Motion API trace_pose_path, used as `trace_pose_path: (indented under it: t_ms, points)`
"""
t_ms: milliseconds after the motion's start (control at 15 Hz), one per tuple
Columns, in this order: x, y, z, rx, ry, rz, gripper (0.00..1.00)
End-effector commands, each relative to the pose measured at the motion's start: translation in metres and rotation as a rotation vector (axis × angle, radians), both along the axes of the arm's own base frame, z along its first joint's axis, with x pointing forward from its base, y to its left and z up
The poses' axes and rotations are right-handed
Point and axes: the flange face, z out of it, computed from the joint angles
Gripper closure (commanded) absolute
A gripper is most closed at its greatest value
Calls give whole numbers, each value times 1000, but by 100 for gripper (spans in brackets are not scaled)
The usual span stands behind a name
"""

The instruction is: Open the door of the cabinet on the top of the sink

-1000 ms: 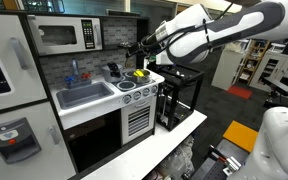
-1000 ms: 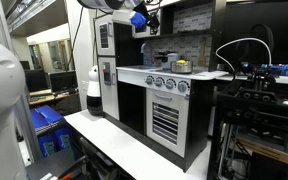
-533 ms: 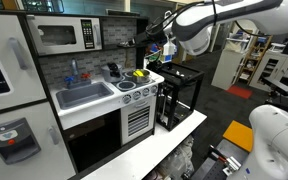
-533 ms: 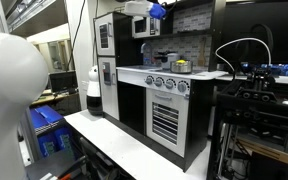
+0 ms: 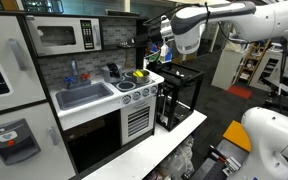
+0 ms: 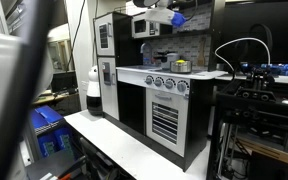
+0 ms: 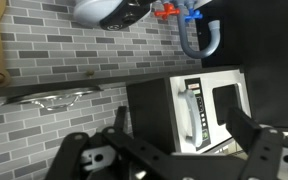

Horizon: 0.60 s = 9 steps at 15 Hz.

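The cabinet is a small white microwave-like box above the grey sink. Its windowed door is shut, with a dark keypad on its right. It also shows in an exterior view. My gripper hangs in the air beside the cabinet at about its height and is apart from it. In the wrist view my gripper is open and empty. Between its fingers I see the cabinet, its door and the white handle.
A faucet stands behind the sink, and it shows at the top of the wrist view. The stovetop carries a pot and a yellow item. A black frame stands beside the kitchen. The oven door is below.
My arm has risen and the wrist has swung round beside the cabinet. The gripper stays open. The door has not moved.
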Motion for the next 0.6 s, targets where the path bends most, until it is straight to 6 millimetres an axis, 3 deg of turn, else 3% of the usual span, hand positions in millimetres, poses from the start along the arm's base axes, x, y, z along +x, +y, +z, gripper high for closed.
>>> trace_pose_path:
  t_ms: [0,267,533]
  points:
    - [25,8,-7,25,-26,78,0]
    - [38,29,2,51,-65,140,0]
    - [38,46,13,79,-79,189,0]
